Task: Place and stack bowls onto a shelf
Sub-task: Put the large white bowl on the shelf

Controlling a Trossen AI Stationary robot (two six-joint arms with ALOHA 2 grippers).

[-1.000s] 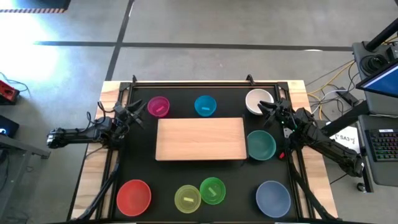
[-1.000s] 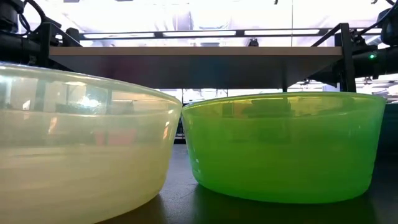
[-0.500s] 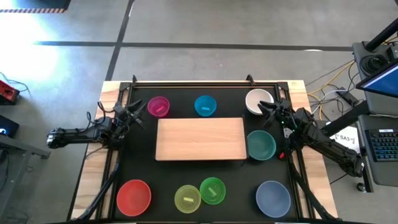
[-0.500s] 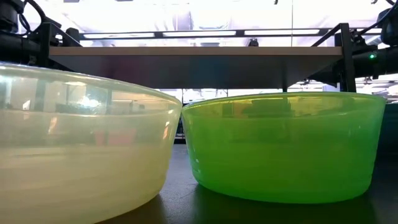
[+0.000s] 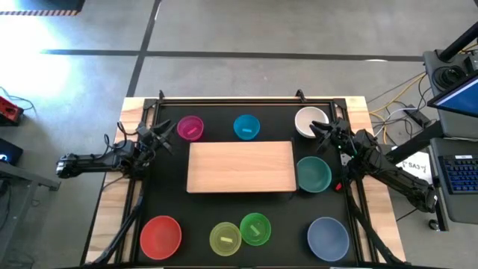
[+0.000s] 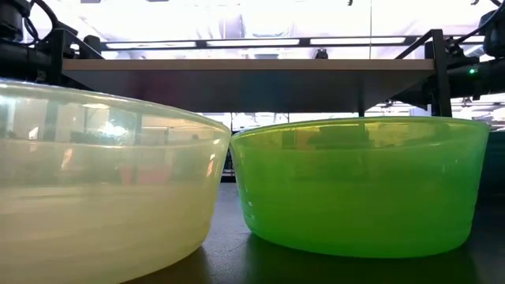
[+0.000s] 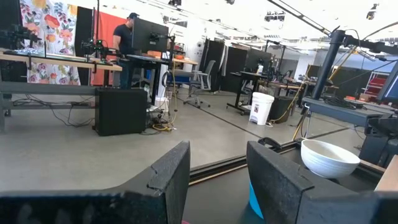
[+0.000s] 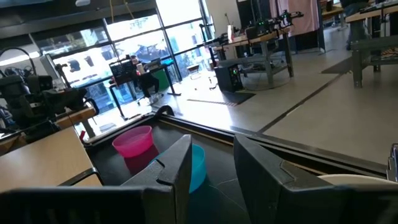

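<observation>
High view first: we look straight down on a black table [image 5: 149, 202] with a pale wooden shelf [image 5: 240, 166] in the middle, and no bowl is on it yet.

Behind the shelf sit the pink bowl [image 5: 190, 128], the light blue bowl [image 5: 246, 127] and the white bowl [image 5: 310, 121]. The dark green bowl [image 5: 314, 173] sits just beside the shelf's right end. Along the front edge we see the red bowl [image 5: 161, 235], the yellow bowl [image 5: 225, 238] touching the bright green bowl [image 5: 255, 229], and the grey-blue bowl [image 5: 328, 237].

The left arm lies low and stretched out from the left side. Its left claw [image 5: 160, 137] points at the pink bowl and sits just beside it, not touching. In its own wrist view we see the two fingers [image 7: 168, 171] apart with nothing between them (floor, far desks, the table's edge and a bit of the light blue bowl show through the gap).

The right arm reaches in from the right, bent at the elbow. Its right claw [image 5: 323, 132] is at the white bowl's near edge. Its fingers [image 8: 177, 165] stand apart too, and we see the bowl's rim low beside them, not between them.
</observation>
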